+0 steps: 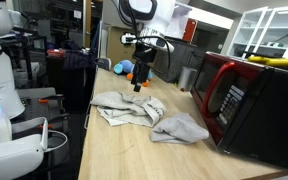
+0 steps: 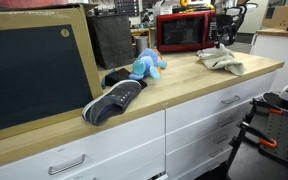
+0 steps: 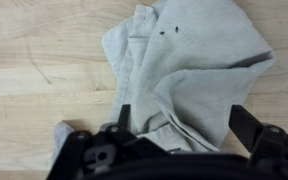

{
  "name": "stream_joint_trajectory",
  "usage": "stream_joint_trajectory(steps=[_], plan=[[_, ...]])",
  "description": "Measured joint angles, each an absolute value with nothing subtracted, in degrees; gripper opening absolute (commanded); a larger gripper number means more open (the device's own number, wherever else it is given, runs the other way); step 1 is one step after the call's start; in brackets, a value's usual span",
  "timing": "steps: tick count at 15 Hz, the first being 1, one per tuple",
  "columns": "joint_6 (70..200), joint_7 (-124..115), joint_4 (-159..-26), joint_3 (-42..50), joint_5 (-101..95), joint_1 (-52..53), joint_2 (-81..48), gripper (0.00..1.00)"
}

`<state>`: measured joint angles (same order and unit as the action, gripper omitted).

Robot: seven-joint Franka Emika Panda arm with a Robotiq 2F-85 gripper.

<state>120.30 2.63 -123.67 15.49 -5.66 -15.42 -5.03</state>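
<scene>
1. Hovering gripper [image 1: 140, 86] sits just over the cloth [image 1: 124, 105], jaws spread wide with nothing in them.
2. Cloth's a crumpled heap toward the worktop [image 1: 114, 150] end by the microwave [image 1: 254, 100], right by the front long edge.
3. Risk, I'd guess: pinching just one loose fold, so the rest drags or slips out.
4. Coming down too hard could jam the fingertips into the wood.
</scene>
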Motion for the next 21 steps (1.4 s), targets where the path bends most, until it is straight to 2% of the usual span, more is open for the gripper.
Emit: stream_joint_trajectory(steps=[1, 3, 9, 12, 17, 21], plan=[[121.2, 2.6, -123.7, 15.9, -5.8, -15.8, -5.6, 0.77], [122.6, 2.4, -123.7, 16.4, -5.8, -16.3, -6.8, 0.68], [123.9, 0.4, -124.3, 16.4, -5.1, -16.5, -8.7, 0.20], [123.9, -0.4, -124.3, 16.3, -4.9, -16.5, -8.8, 0.01], [123.5, -3.4, -124.2, 16.2, -4.7, -16.0, -8.8, 0.01], [117.3, -10.8, -122.4, 14.7, -4.2, -14.0, -8.8, 0.01]])
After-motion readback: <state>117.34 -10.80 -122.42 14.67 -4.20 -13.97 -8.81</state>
